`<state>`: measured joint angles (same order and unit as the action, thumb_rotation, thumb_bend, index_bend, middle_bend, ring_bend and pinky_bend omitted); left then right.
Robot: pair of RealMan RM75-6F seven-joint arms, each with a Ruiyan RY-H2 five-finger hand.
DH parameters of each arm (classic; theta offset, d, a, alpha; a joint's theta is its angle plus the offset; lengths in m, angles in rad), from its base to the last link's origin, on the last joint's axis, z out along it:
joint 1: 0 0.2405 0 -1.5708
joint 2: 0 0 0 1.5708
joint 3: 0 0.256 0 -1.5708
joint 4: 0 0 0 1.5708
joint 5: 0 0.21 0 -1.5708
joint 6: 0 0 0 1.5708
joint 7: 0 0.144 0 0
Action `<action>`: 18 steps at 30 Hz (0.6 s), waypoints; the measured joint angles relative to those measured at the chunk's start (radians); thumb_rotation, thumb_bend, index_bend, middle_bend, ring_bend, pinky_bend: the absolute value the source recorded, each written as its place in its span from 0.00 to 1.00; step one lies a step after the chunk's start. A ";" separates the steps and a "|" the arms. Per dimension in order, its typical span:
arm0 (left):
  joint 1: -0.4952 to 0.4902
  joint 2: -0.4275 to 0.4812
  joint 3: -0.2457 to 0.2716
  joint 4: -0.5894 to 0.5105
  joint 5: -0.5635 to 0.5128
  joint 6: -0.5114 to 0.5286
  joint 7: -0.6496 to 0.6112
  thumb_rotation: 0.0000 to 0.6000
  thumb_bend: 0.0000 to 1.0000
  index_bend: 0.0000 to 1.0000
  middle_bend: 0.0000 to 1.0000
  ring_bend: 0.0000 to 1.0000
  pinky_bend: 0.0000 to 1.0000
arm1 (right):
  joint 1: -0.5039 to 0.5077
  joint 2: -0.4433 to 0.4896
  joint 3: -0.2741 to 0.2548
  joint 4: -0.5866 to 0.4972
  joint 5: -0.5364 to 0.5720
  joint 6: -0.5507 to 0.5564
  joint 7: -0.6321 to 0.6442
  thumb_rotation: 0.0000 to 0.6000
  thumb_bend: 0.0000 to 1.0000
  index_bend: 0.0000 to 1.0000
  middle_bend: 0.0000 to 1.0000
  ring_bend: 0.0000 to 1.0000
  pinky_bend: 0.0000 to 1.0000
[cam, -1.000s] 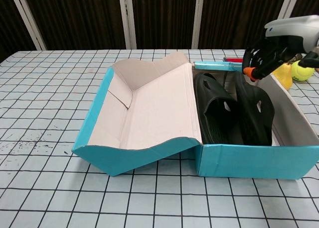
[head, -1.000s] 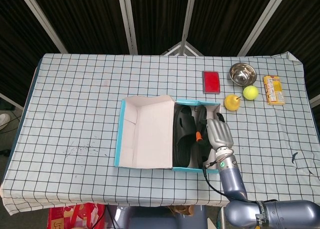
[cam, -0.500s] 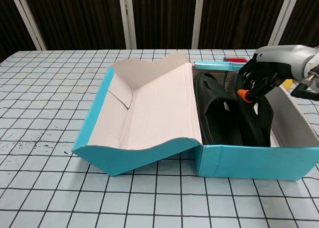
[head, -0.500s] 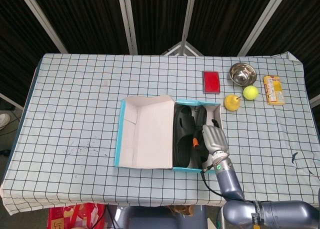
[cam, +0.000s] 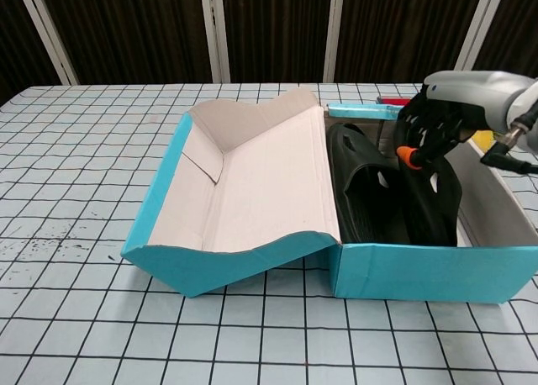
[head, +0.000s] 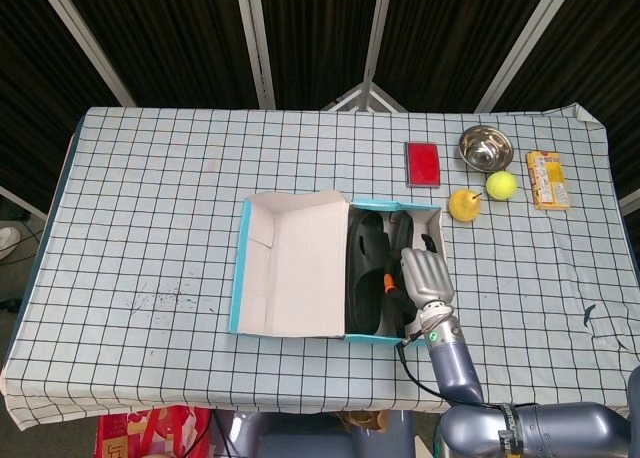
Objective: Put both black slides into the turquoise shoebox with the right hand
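Chest view: both black slides (cam: pixel 387 196) lie side by side inside the turquoise shoebox (cam: pixel 420 271), beside its open lid (cam: pixel 252 192). The right hand (cam: pixel 433 133) sits over the right-side slide with fingers (cam: pixel 412 145) curled downward; whether they grip it cannot be determined. The box rests on the checkered surface (head: pixel 150 198).

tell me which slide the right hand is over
The slide on the box's outer side, farthest from the lid; the right hand hovers above it. The other slide lies uncovered beside the lid.
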<state>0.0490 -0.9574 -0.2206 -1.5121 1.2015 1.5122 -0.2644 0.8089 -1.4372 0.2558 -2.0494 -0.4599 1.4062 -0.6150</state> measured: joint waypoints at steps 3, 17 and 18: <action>0.000 0.000 0.000 -0.002 0.002 0.001 0.000 1.00 0.81 0.23 0.09 0.06 0.14 | -0.003 0.029 0.029 -0.048 0.007 0.004 0.003 1.00 0.52 0.59 0.57 0.46 0.00; 0.003 0.003 0.003 -0.008 0.013 0.009 -0.005 1.00 0.81 0.23 0.09 0.06 0.14 | -0.085 0.390 0.052 -0.277 0.024 -0.123 0.028 1.00 0.37 0.17 0.11 0.15 0.11; 0.003 0.004 0.003 -0.009 0.015 0.011 -0.005 1.00 0.81 0.23 0.09 0.06 0.14 | -0.100 0.421 0.040 -0.281 0.004 -0.137 0.034 1.00 0.33 0.16 0.11 0.14 0.11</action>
<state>0.0523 -0.9537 -0.2179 -1.5216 1.2165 1.5237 -0.2699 0.7089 -1.0164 0.2954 -2.3302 -0.4562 1.2691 -0.5812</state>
